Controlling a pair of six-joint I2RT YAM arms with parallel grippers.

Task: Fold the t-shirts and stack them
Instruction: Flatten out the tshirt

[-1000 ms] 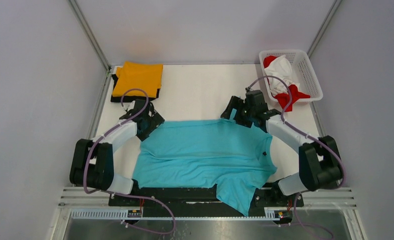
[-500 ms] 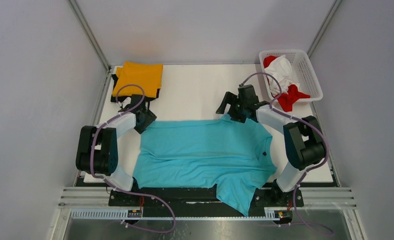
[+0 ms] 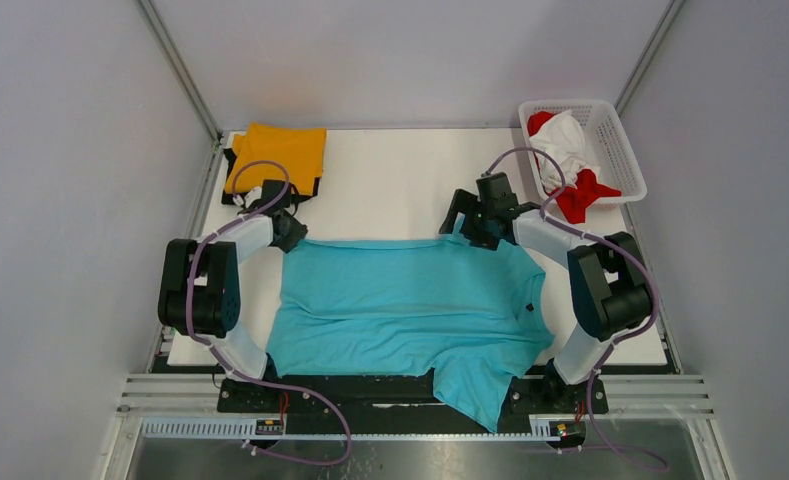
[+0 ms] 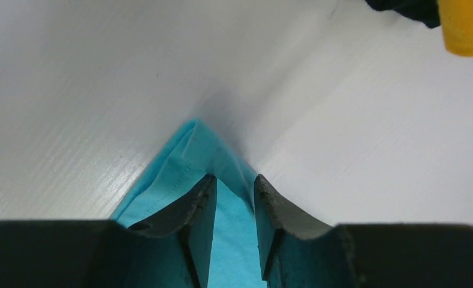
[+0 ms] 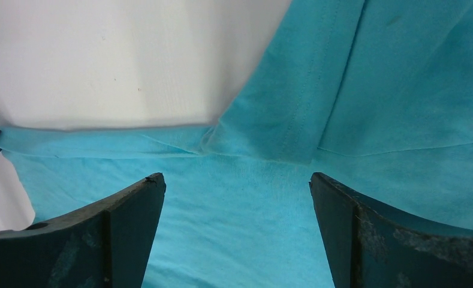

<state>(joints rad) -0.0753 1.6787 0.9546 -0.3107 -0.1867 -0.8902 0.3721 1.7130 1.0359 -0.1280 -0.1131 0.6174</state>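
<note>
1. While closing on the far-left corner of the turquoise t-shirt (image 3: 410,300), shifted outward with the left gripper (image 3: 290,236) over the last second.
2. Let go at the right gripper (image 3: 470,225): jaws wide apart above the far-right sleeve seam, grasping nothing.
3. Spread mid-table now, one part drooping past the near edge.
4. Probably flat enough to start folding; afterwards, onto the orange t-shirt (image 3: 275,155) at far left.
</note>
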